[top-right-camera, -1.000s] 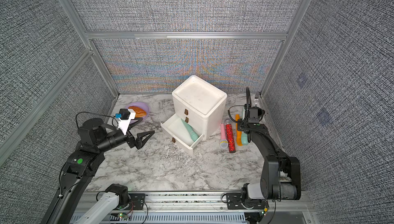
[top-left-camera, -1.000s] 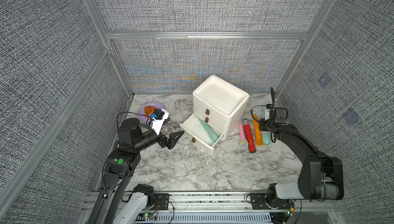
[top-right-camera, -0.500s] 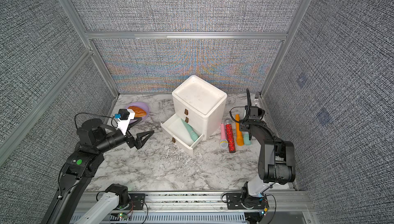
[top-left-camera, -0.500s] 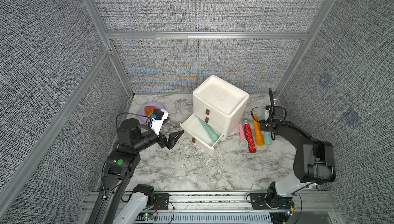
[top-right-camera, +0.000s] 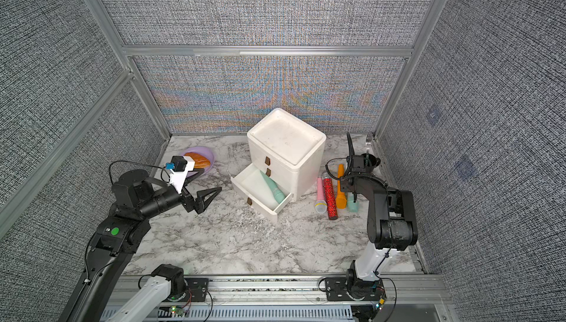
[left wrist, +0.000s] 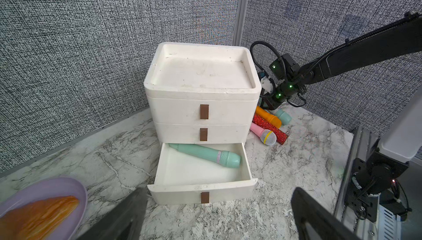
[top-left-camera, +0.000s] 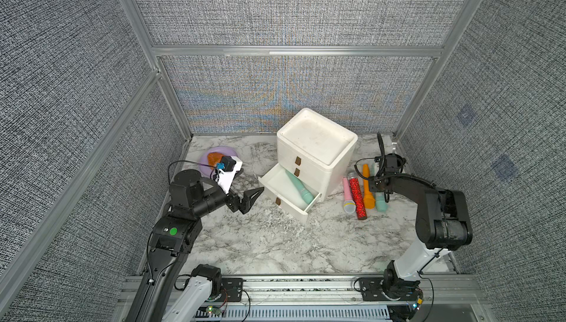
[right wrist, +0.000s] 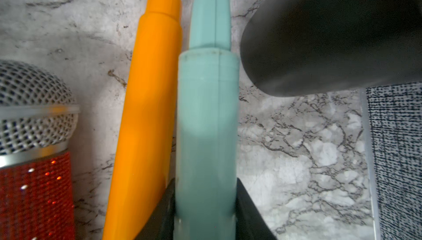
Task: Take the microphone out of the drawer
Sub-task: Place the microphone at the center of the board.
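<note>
Gripping teal microphone (right wrist: 206, 122), right end effector (right wrist: 205, 196)

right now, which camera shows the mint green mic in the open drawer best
The left wrist view: the mint green plastic microphone lies whole and close, slantwise in the open white bottom drawer. Both top views show the microphone small, from above. The right wrist view misses it.
</note>
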### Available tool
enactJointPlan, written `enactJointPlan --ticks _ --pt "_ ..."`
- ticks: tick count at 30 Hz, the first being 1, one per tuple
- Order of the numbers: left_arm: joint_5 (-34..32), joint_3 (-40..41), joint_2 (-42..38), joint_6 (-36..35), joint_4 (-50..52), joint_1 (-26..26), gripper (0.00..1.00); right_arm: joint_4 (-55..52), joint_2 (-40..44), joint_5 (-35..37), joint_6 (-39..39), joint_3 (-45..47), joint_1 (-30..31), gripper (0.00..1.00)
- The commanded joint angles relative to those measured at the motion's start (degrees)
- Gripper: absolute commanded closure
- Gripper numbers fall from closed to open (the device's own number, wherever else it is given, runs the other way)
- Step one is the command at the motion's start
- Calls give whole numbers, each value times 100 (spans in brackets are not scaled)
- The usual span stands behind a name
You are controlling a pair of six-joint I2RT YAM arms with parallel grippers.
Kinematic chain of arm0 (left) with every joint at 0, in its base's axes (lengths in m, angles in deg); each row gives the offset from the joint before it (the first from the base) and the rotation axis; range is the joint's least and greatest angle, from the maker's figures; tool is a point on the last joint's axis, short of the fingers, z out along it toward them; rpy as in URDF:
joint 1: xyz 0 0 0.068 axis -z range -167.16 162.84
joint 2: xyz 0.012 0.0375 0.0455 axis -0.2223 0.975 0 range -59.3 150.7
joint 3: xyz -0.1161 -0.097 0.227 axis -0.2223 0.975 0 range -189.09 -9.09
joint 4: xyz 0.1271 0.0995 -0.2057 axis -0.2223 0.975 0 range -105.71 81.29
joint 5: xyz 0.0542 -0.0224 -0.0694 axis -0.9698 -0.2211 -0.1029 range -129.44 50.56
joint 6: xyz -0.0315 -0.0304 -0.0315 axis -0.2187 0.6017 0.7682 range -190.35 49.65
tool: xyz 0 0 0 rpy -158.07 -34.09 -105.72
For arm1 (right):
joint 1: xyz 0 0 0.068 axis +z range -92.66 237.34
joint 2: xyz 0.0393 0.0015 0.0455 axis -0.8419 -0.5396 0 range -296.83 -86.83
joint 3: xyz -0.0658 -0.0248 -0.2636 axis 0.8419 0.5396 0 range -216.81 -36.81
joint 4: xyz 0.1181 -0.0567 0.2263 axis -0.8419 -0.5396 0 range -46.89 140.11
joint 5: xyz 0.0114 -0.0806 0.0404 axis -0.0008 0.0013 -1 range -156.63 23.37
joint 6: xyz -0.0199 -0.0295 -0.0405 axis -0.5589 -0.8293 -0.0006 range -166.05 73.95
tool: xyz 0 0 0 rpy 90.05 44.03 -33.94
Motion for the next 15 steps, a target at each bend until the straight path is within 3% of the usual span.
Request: enactJointPlan --ticks 1,10,15 --pt "-4 -46 11 -32 -123 -13 0 204 -71 -76 -69 -91 14 100" --pt "-8 -37 -15 -32 -122 -22 0 -40 -257 -174 -111 -282 21 100" --pt "-10 -42 -24 -33 -125 -31 0 -210 -401 -266 -111 -425 20 86"
